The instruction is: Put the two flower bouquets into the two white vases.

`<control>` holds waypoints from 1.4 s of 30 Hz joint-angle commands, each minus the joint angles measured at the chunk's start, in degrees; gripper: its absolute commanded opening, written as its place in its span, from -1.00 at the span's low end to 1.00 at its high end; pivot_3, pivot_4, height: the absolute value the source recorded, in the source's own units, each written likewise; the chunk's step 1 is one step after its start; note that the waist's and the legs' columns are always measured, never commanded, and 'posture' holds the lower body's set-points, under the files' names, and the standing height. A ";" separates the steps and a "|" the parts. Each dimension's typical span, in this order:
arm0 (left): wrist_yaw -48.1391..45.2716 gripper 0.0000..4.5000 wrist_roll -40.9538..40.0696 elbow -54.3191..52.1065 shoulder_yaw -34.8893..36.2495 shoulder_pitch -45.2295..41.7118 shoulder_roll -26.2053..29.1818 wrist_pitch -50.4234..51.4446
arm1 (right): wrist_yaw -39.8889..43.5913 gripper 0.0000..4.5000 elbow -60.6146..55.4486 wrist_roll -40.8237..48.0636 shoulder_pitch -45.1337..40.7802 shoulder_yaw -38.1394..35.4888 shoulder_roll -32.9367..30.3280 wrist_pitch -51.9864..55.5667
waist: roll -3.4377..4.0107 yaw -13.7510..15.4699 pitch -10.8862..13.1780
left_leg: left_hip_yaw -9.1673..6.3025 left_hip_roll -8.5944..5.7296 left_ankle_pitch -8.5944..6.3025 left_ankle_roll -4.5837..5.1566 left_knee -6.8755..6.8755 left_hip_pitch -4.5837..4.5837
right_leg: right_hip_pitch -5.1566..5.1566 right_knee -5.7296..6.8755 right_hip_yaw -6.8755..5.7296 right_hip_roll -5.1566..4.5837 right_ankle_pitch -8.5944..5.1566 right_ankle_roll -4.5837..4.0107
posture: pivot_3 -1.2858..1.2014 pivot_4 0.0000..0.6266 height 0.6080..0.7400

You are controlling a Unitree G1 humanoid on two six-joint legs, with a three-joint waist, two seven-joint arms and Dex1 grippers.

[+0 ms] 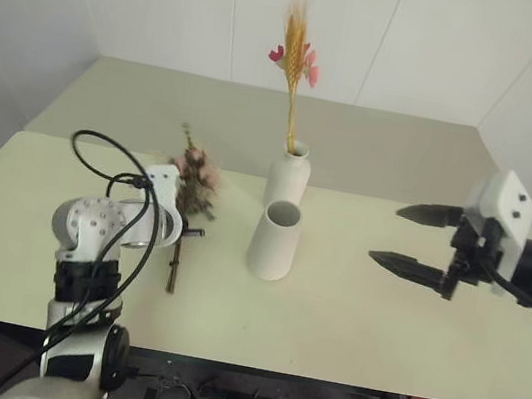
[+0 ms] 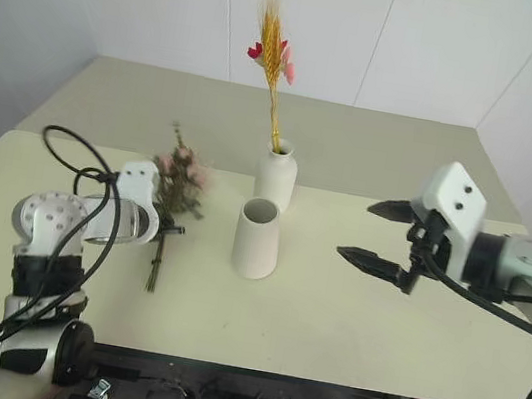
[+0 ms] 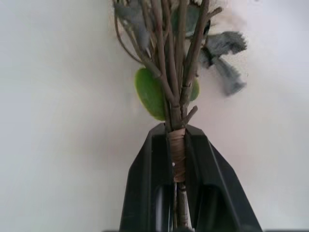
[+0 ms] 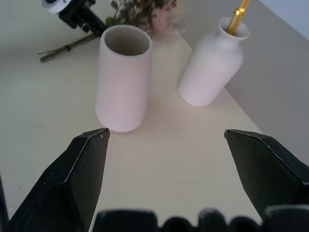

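Nearest the front edge of the table [image 1: 344, 344], toward its left side, the left gripper [image 3: 177, 145] is clamped shut on the rose bouquet [image 1: 196, 180]. The left wrist view shows both black fingers [image 3: 145, 179] pressed against the wrapped band where the brown stems are bound together. That is a sensible place to take it: the stems are tightest there, so the bunch should pivot as one piece and the bare ends stay free to lead into a vase. The pink and white heads point toward the far edge, and the stem ends [image 1: 172, 274] trail back toward the front edge, low over the tabletop; whether they touch it I cannot tell.

Over the right side of the table, the right gripper [image 1: 419, 241] hangs above the surface with its jaws spread wide and nothing between them. It points toward the vases and touches neither, which looks like standing clear so the left arm has room.

Farther in, near the middle of the table, the cone-shaped vase [image 1: 274, 240] stands upright with its wide mouth empty, just beside the bouquet heads. It is the likely home for the bushy bunch, whose stems would not suit a narrow neck.

Just behind it, closer to the far edge, the bottle-shaped vase [image 1: 288, 177] holds the yellow wheat stalk [image 1: 294, 57] with its small pink blossoms, standing upright, so half the job appears settled.
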 commanded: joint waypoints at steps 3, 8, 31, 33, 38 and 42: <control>-21.98 -0.96 -3.55 -4.87 5.77 -2.99 2.93 -19.19 | 2.38 1.00 -0.82 -0.56 6.72 -10.11 -2.13 -1.89 | 0.01 0.56 -0.01 | 0.01 -0.02 0.00 0.00 0.07 0.04 | 0.11 -0.02 -0.03 -0.02 -0.01 0.01 | 0.03 -0.52 1.00; -49.19 -0.96 -12.25 1.72 8.44 -6.97 1.47 -32.00 | 1.61 1.00 -1.07 -1.60 11.52 -14.47 -0.98 -3.58 | 0.00 0.74 -0.01 | 0.02 -0.03 0.00 0.00 0.14 0.01 | 0.16 -0.09 -0.08 -0.05 -0.02 0.05 | 0.03 -0.52 1.00; -76.52 -0.96 -5.81 21.13 -5.48 -14.44 -7.41 -42.61 | -5.31 1.00 -12.99 0.70 25.61 -27.13 4.85 0.20 | -0.03 0.11 -0.01 | -0.06 -0.04 0.00 0.03 0.19 0.02 | 0.23 -0.09 -0.05 -0.01 -0.25 0.59 | 0.03 -0.52 1.00; -78.13 -0.96 -3.63 21.96 -6.84 -13.91 -7.09 -44.28 | -5.79 1.00 -13.08 0.70 25.56 -26.92 4.91 -0.07 | -0.03 0.14 -0.01 | -0.06 -0.04 0.00 0.03 0.19 0.01 | 0.22 -0.09 -0.05 -0.01 -0.25 0.59 | 0.03 -0.52 1.00; -79.69 -0.96 0.26 24.77 -8.37 -13.15 -8.58 -48.79 | -6.59 1.00 -12.68 0.27 25.63 -26.14 4.69 -0.94 | -0.03 0.24 -0.01 | -0.07 -0.04 0.00 0.03 0.20 0.02 | 0.23 -0.09 -0.05 -0.01 -0.25 0.58 | 0.03 -0.52 1.00; -79.53 -0.96 1.31 27.28 -7.95 -13.40 -10.29 -50.87 | -6.71 1.00 -12.36 0.07 25.45 -25.75 4.50 -1.47 | -0.03 0.25 -0.01 | -0.07 -0.04 0.00 0.04 0.20 -0.01 | 0.22 -0.11 -0.06 -0.01 -0.25 0.58 | 0.03 -0.52 1.00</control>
